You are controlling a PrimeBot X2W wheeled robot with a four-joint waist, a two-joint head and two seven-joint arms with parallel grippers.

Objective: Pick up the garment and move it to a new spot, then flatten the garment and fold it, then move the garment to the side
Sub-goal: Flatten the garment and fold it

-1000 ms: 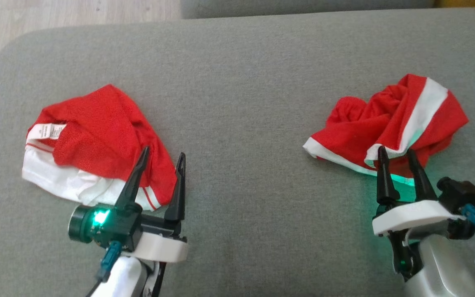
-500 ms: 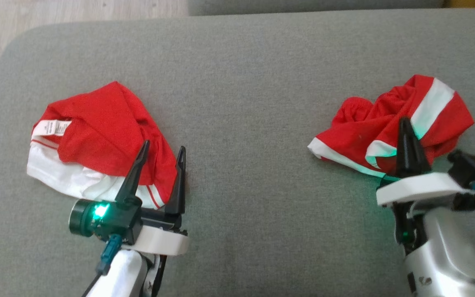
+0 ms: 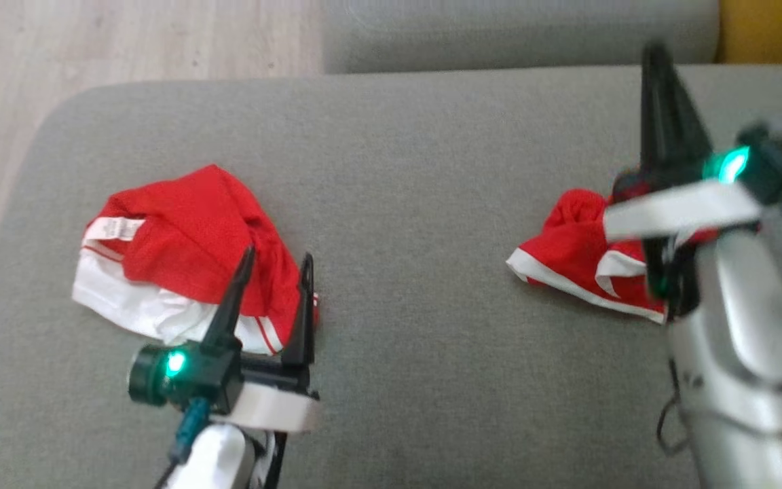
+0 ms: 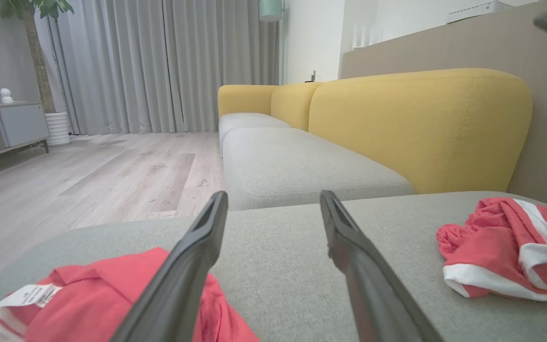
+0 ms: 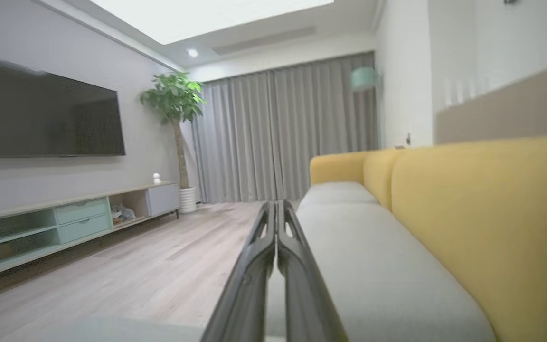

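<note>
Two crumpled red-and-white garments lie on the grey cushion [image 3: 418, 204]. The left garment [image 3: 187, 238] [image 4: 93, 285] shows a white label, and my left gripper [image 3: 275, 258] [image 4: 272, 194] hovers open at its near right edge, one finger over the cloth. The right garment [image 3: 574, 251] [image 4: 501, 247] rests on the cushion, partly hidden behind my right arm. My right gripper [image 3: 656, 54] [image 5: 276, 204] is raised above it, fingers pressed together and pointing away. No cloth shows between them in the right wrist view.
The cushion's rounded left edge drops to a wooden floor [image 3: 126, 34]. A grey sofa seat [image 4: 292, 161] with a yellow back [image 4: 420, 123] lies beyond the cushion. A low TV cabinet [image 5: 64, 213] stands across the room.
My right gripper closed over the right garment's near edge, then rose high and away with no cloth in it. The head view has shifted, showing more floor. The left gripper stayed open.
</note>
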